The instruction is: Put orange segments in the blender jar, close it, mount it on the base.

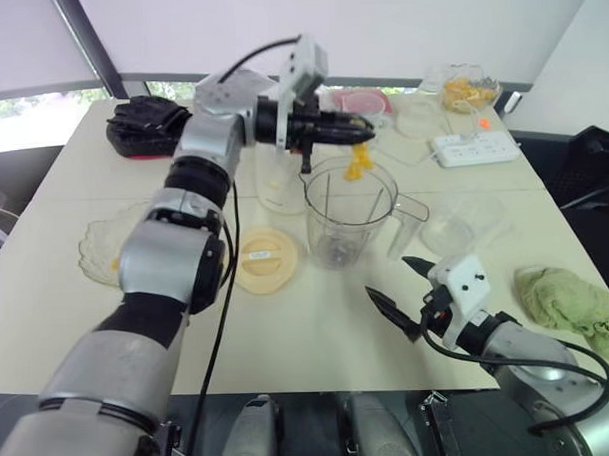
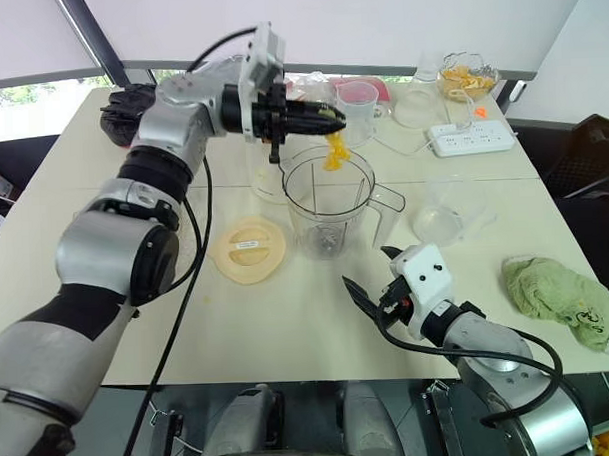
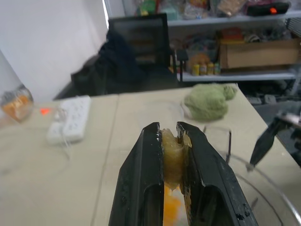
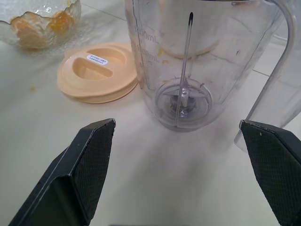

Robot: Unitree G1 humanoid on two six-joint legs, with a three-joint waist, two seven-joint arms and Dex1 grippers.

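Black fingers [image 3: 141, 179] of the left gripper [image 3: 170, 135] are clamped on an orange segment [image 2: 334, 152] held over the open blender jar [image 2: 324, 215]. The right gripper [image 2: 368, 269] is spread wide, empty, near the jar. Soft, wet pulp is judged best pinched lightly across its middle.

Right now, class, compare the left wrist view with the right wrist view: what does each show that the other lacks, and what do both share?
Left wrist view's own: the left gripper shut on an orange segment, a white power strip, a green cloth. Right wrist view's own: the beige lid, a glass bowl with orange scraps, the blades. Shared: the clear blender jar, the table and the open right gripper.
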